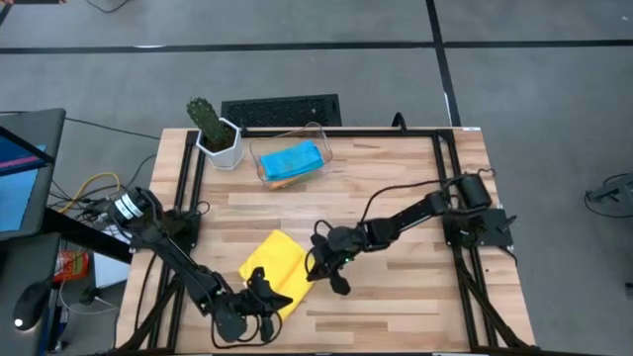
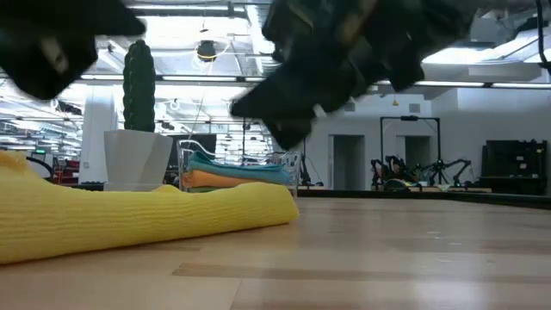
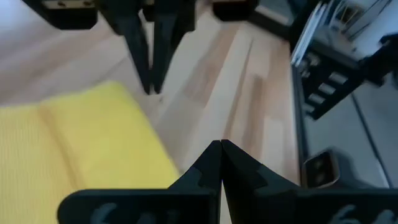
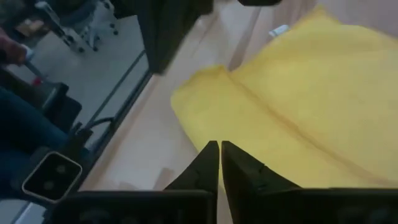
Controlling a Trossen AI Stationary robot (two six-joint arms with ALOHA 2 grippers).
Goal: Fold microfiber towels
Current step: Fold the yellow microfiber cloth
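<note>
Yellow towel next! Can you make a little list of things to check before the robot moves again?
1. Yellow towel lies folded on the table: ok.
2. Left hand is shut, holding nothing: ok.
3. Right hand is slightly open beside the towel's edge, holding nothing: ok.
4. Clear bin holds a blue towel on top: ok.
5. Potted cactus stands away from both arms: ok.
6. Towel's fold is neat: cannot tell.

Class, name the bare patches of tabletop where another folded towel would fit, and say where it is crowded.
Free: the boards between the clear bin and the right arm, and the front right corner. Crowded: the front left, where the yellow towel lies between the left gripper and right gripper, only the left one shut.
</note>
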